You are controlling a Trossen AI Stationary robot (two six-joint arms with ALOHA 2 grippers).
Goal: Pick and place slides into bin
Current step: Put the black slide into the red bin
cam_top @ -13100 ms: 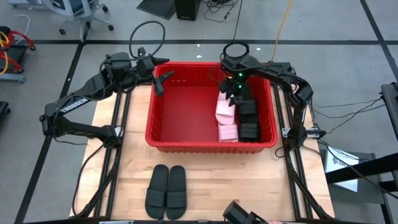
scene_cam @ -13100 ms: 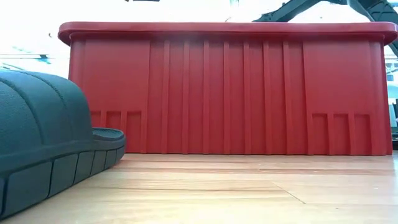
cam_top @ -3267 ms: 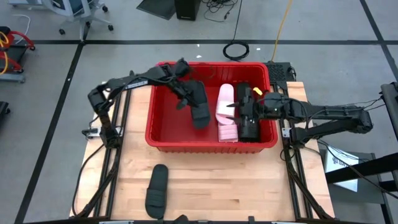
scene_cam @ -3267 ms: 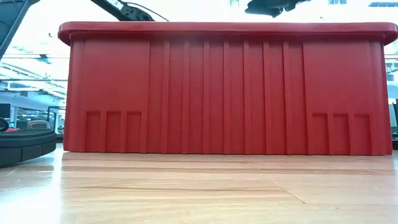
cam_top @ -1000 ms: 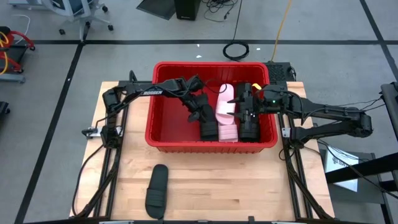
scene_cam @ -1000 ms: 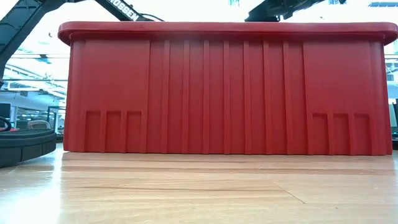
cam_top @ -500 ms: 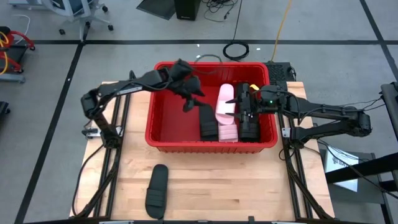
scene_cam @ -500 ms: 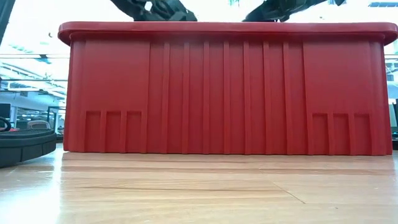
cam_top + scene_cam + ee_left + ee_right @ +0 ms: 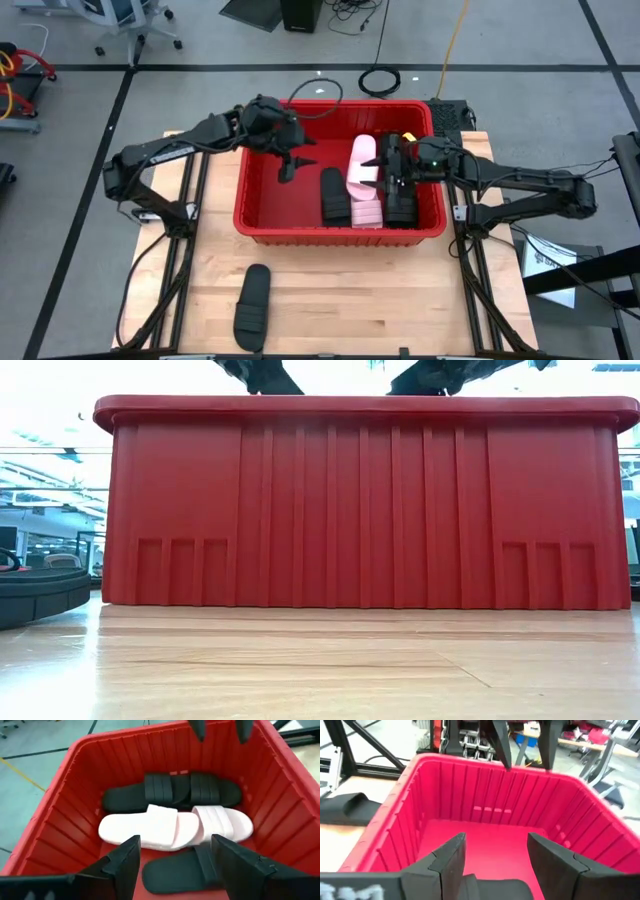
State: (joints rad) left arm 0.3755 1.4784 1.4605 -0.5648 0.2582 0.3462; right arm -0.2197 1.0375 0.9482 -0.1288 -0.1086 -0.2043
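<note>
The red bin [image 9: 262,205] stands at the table's far middle. On its floor lie a black slide [image 9: 335,196], two pale slides [image 9: 365,182] and more black slides [image 9: 402,200], all sole down; the left wrist view shows the pale slides [image 9: 170,827] end to end. Another black slide [image 9: 252,305] lies flat on the table near its front edge. My left gripper [image 9: 293,158] hangs open above the bin's left part, nothing between its fingers [image 9: 127,862]. My right gripper [image 9: 385,178] hangs open above the bin's right part, over the slides.
Bare wooden table [image 9: 380,290] runs in front of the bin. In the low view the bin's near wall [image 9: 360,510] fills the picture, with the loose slide [image 9: 35,595] at the left. Cables and chairs lie on the floor beyond the table.
My left gripper has risen off the black slide on the bin's floor and drawn back toward the bin's far left corner, rolling and tipping up as it went. The slide has stayed lying in the bin beside the pale ones.
</note>
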